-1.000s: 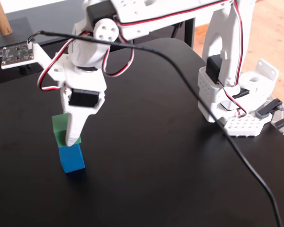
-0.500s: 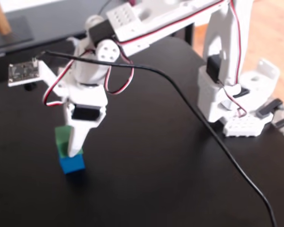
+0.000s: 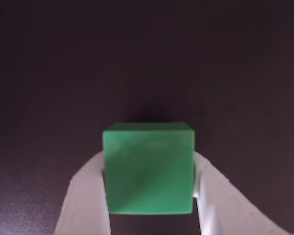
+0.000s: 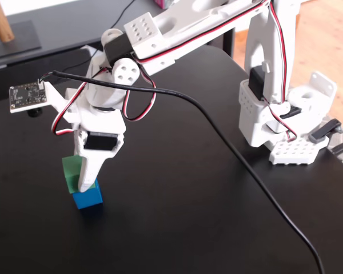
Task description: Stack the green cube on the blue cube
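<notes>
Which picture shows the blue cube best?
The fixed view: the blue cube sits on the black table under the green cube. The wrist view shows none of it; the green cube held in the gripper hides it.

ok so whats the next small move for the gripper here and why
Probably open the gripper and let go. In the fixed view the small matte green cube already appears to sit on the small matte bright-blue cube, roughly lined up, while the white fingers clamp its sides in the wrist view. Whether it rests fully flat is hard to tell.
</notes>
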